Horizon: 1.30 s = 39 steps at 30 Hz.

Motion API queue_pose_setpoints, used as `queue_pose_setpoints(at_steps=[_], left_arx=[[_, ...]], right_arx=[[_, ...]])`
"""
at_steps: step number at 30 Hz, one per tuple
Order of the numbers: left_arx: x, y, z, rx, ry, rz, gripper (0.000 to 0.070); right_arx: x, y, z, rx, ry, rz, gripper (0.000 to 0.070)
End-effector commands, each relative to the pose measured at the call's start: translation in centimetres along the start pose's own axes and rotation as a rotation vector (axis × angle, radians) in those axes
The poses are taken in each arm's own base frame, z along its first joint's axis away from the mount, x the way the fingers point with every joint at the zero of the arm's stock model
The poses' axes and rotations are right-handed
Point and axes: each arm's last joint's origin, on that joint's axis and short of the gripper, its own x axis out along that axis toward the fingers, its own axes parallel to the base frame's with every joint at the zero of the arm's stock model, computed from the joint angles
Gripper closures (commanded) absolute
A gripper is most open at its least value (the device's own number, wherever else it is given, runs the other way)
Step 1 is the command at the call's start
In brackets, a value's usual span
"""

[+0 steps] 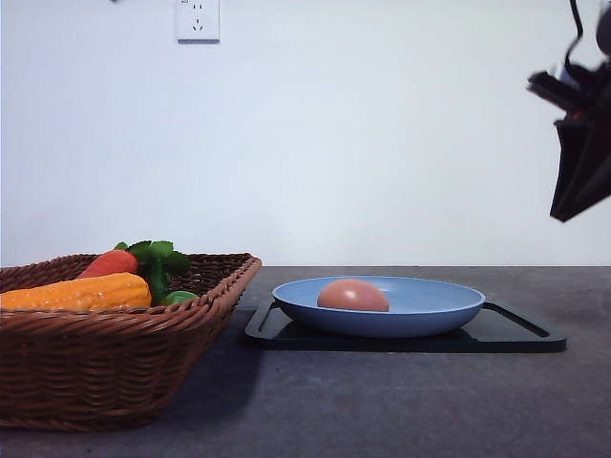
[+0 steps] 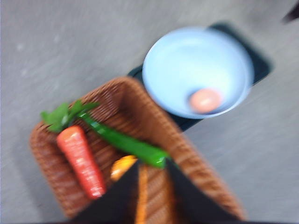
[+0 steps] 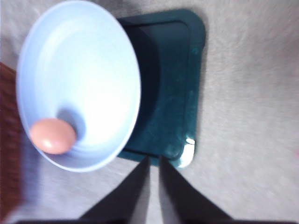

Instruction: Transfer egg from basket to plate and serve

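The brownish-pink egg (image 1: 353,295) (image 2: 205,100) (image 3: 53,136) lies in the light-blue plate (image 1: 430,301) (image 2: 196,60) (image 3: 84,70), near the rim on the basket's side. To its left is the brown wicker basket (image 1: 115,363) (image 2: 140,116) (image 3: 8,140). My left gripper (image 2: 152,162) hovers high over the basket, fingers a little apart with nothing between them. High on the right, my right gripper (image 1: 565,212) (image 3: 154,159) hangs above the table just off the tray's edge, its fingers nearly together and empty.
The plate rests on a flat black tray (image 1: 516,336) (image 3: 173,93) (image 2: 259,65). In the basket lie a carrot (image 1: 110,262) (image 2: 81,158), a corn cob (image 1: 81,291) (image 2: 122,166) and a long green pepper (image 2: 126,142). Bare grey tabletop (image 1: 401,401) lies in front of the tray.
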Motion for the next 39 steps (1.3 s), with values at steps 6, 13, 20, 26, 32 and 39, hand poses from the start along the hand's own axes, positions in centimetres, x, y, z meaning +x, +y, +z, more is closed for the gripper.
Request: queue_pose_setpoints(at_steps=[6,13,20,26,32,39], left_arx=[[2.2,3.1,-0.2,-0.059,0.033,0.127,0.07],[2.8,5.0,-2.8,-0.185,-0.061,0.198,0.07],[3.1,4.4,-7.6,-0.244,-0.253,0.198,0.07],[2.0,3.7,-11.4,-0.286,-0.384,0.191,0.07],[0.8,3.5,-12.2,-0.317,-0.404,0.185,0.07],[0.7,3.6,-12.0,-0.317,-0.431,0.185,0.07]], right_arx=[[-1.7,4.3,-4.5,-0.217,-0.1,-0.176,0.07],[-2.8,6.2,-9.8,-0.396,-0.369,-0.203,0.07],[-2.7,5.6,-13.7,-0.461,-0.617,-0.154,0.07],[-2.4,4.8,-15.3,-0.478,-0.783,-0.098,0.07],[-3.1,5.1,-15.2,-0.479,-0.856,-0.075,0.07],[-3.6,5.4,-15.0,-0.481,-0.91,-0.055,0.07]])
